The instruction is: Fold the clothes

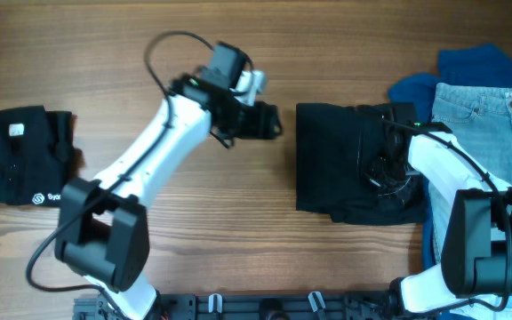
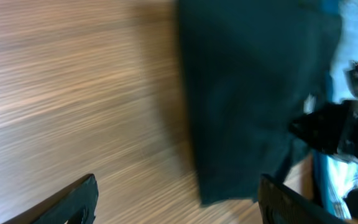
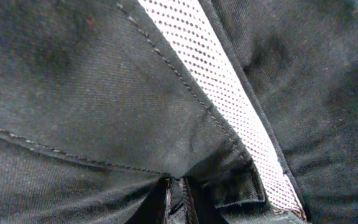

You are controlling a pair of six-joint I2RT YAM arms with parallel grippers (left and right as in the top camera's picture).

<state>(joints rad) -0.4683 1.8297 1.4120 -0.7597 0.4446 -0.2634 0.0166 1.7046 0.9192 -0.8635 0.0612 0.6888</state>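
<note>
The right gripper (image 3: 178, 186) has its fingers drawn together on a ridge of dark twill. In the right wrist view almost no gap shows between them, so we judge them clamped on the black shorts (image 1: 340, 160), just beside a strip of white mesh lining (image 3: 216, 81). From above, that gripper sits on the right half of the shorts, close to where they meet the light-blue jeans (image 1: 487, 120) and the blue garment (image 1: 474, 67) piled at the far right corner of the table (image 1: 238, 231). The left gripper (image 2: 178, 186) has its fingers spread wide and holds nothing. It hovers over bare wood just off the left hem of the shorts, apart from the cloth. The shorts lie right of the table's middle as a nearly square bundle, their slightly longer side running from left to right. The free left hem therefore faces the left gripper squarely, and it is plainly the nearer one to that hem. A folded black logo garment (image 1: 20, 156) rests by the left edge, right beside the left arm's elbow.
</note>
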